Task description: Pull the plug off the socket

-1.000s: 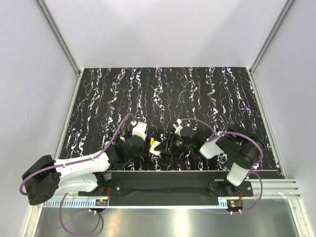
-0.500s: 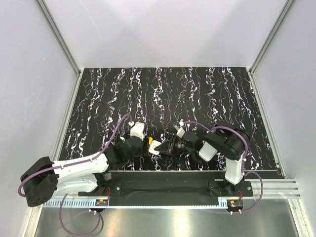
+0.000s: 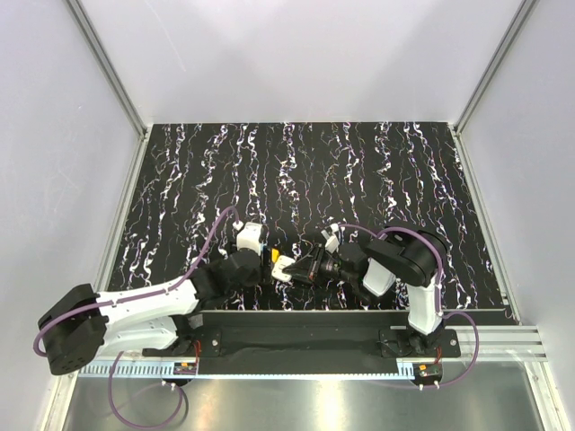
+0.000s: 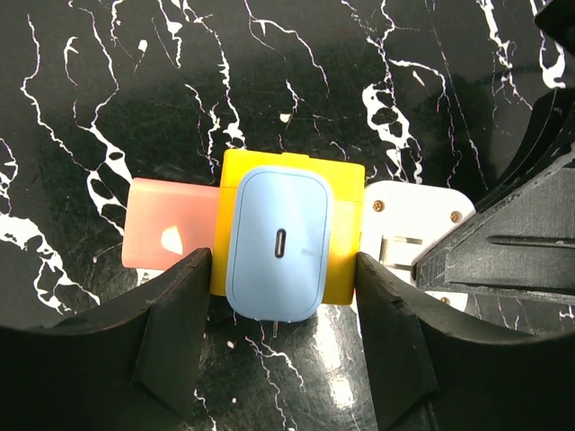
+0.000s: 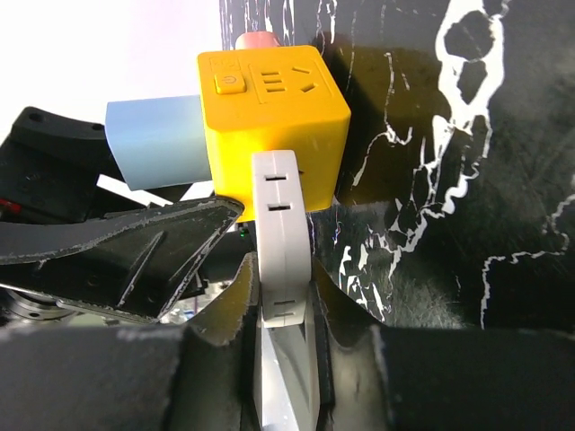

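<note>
Bench (image 3: 180, 180): black with white squiggles all over it.
Left arm (image 3: 144, 305): white and black. It lies low along the near edge, from the near left corner toward the middle.
Right arm (image 3: 413, 260): it rises from the near edge, right of the middle, and bends back left to meet the other arm.
Left gripper (image 4: 283, 278): its two black fingers press on two sides of the socket, closed as far as the block lets them.
Right gripper (image 5: 281, 283): pinched tight on the white plug, one finger on each flat side.
Socket (image 4: 344, 224): a small yellow cube close to the near edge, a little left of the middle (right between the two grippers).
White plug (image 5: 278, 197): flat, with its end touching one face of the socket.
Blue plug (image 4: 277, 244): pale and rounded, on the face looking at the left wrist camera.
Pink plug (image 4: 166, 235): sticks out of the face across from the white plug.
</note>
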`<state>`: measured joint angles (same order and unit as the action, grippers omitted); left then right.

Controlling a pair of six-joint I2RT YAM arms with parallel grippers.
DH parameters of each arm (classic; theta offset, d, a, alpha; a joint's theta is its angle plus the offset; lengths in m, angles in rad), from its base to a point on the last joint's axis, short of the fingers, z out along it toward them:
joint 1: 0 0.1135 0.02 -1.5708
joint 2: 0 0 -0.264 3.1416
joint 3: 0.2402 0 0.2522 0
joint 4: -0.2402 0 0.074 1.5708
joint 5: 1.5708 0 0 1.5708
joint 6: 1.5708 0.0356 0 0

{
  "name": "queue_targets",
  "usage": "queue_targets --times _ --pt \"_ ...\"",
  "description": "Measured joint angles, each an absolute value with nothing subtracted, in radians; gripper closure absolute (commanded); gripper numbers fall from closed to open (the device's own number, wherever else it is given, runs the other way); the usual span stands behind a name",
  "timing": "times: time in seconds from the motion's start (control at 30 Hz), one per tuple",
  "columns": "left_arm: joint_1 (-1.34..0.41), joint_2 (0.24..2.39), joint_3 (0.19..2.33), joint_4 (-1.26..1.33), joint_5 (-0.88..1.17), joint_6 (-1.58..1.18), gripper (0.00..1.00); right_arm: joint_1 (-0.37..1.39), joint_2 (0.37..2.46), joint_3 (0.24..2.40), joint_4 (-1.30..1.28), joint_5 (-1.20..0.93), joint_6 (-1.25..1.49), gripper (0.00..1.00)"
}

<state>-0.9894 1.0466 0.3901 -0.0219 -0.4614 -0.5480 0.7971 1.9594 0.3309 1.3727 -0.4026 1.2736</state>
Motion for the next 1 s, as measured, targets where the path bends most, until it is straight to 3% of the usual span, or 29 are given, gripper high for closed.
queue_targets --times 1.0 --pt "-1.008 1.054 0.373 0.030 -0.464 -0.599 1.00 0.775 1.985 0.264 1.468 -0.419 1.361 1.00"
